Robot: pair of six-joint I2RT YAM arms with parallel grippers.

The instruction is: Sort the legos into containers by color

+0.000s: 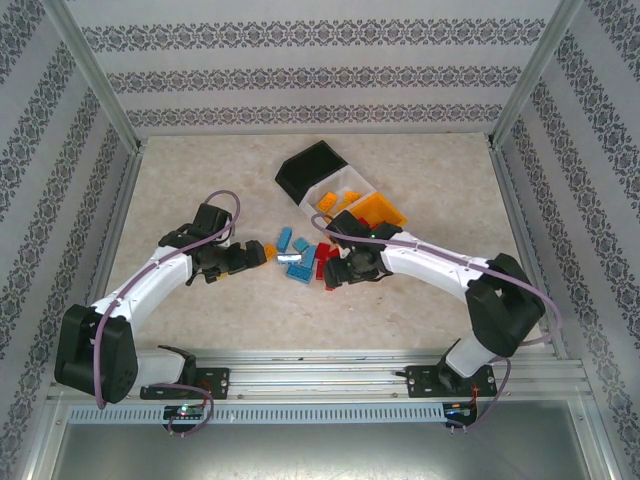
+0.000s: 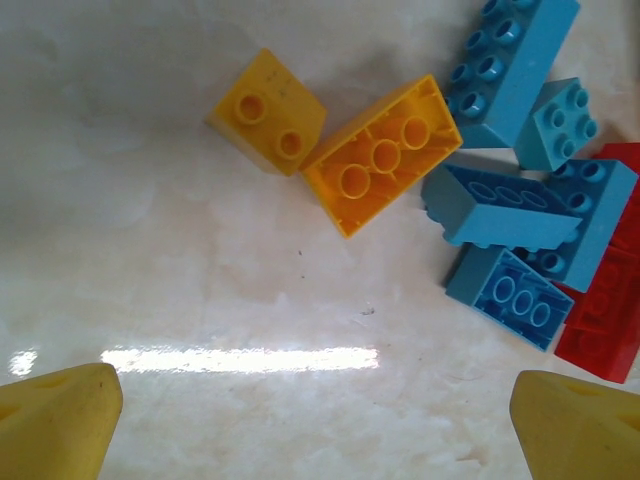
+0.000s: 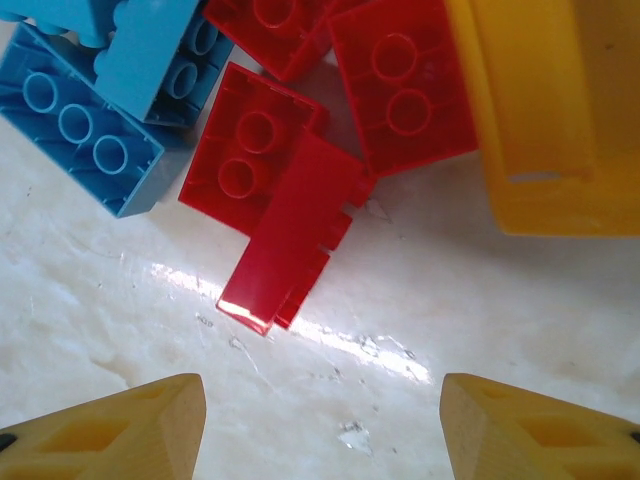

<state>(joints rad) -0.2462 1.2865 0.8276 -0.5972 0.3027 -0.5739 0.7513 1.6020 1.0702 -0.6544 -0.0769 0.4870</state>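
Observation:
The legos lie in a loose pile [image 1: 300, 262] mid-table. My left gripper [image 1: 256, 254] stands open just left of the pile, low over bare table, with nothing between its fingers. Ahead of the left gripper [image 2: 320, 430] are two orange-yellow bricks [image 2: 268, 112] [image 2: 382, 155], then several blue bricks [image 2: 500, 205] and a red one [image 2: 605, 320]. My right gripper [image 1: 332, 272] is open at the pile's right side. Beyond the right gripper [image 3: 322, 425] lie red bricks [image 3: 250, 150] [image 3: 405, 85], a red slanted piece [image 3: 290, 230] and a blue brick [image 3: 80, 125].
The containers stand behind the pile in a row: black [image 1: 310, 168], white [image 1: 345, 190] with orange-yellow pieces inside, and orange [image 1: 382, 212]. The orange bin's wall [image 3: 550, 110] is close on the right gripper's right. Patterned walls enclose the table.

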